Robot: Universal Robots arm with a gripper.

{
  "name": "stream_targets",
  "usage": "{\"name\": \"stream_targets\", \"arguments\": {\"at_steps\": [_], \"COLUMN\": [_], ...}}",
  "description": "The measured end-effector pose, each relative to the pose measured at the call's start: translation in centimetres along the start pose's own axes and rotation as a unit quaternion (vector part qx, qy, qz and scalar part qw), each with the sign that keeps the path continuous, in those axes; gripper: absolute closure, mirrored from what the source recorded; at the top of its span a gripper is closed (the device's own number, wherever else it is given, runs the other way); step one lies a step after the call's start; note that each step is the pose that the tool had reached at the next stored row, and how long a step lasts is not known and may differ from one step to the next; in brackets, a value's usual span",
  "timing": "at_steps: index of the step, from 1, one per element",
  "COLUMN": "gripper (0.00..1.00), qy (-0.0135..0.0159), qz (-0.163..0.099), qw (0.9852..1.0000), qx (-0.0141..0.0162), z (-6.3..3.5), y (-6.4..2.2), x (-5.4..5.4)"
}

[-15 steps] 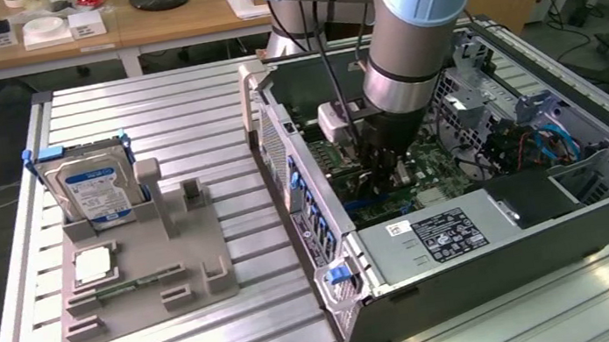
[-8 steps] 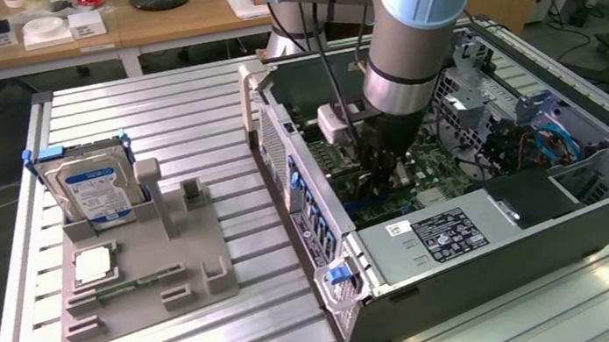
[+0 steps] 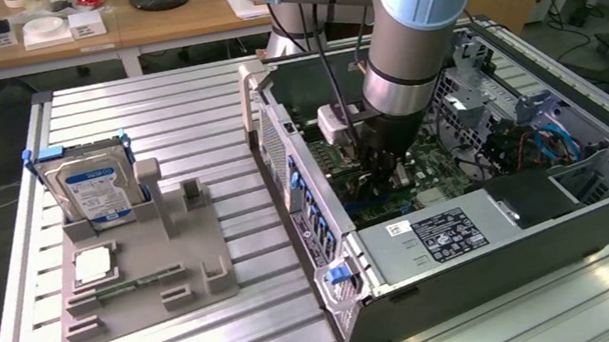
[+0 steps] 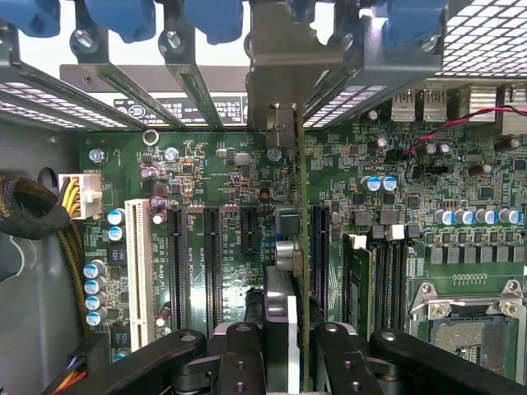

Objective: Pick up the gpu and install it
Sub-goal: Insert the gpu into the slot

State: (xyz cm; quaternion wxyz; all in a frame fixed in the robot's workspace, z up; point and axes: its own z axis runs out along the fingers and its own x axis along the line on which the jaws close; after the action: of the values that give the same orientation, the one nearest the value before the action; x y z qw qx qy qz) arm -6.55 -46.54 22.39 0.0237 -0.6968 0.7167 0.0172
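Observation:
My gripper is shut on the gpu, which stands edge-on between the two black fingers. I see its thin green board edge, and its pale metal end bracket lies against the case's rear slot openings. The card hangs over the green motherboard, roughly in line with the black expansion slots; I cannot tell whether it touches one. In the exterior view the arm reaches down into the open computer case, with the gripper low over the motherboard.
A grey fixture tray on the exterior view's left carries a blue-labelled hard drive and a small silver CPU chip. Inside the case are a white slot, a black cable bundle, a CPU socket and blue slot clips.

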Motion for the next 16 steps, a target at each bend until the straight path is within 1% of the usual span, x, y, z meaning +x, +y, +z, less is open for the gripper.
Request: {"name": "stream_targets", "arguments": {"at_steps": [1,8,11,16], "gripper": [0.72,0.72,0.72,0.72], "qy": [-0.0003,0.0001,0.0004,0.0], "qz": [0.0,0.0,0.0,0.0], "qw": [1.0,1.0,1.0,1.0], "qx": [0.0001,0.0,-0.0002,-0.0004], "z": [-0.03,-0.1,0.08,0.24], "y": [-0.01,0.03,0.04,0.04], "x": [-0.01,0.0,0.02,0.02]}}
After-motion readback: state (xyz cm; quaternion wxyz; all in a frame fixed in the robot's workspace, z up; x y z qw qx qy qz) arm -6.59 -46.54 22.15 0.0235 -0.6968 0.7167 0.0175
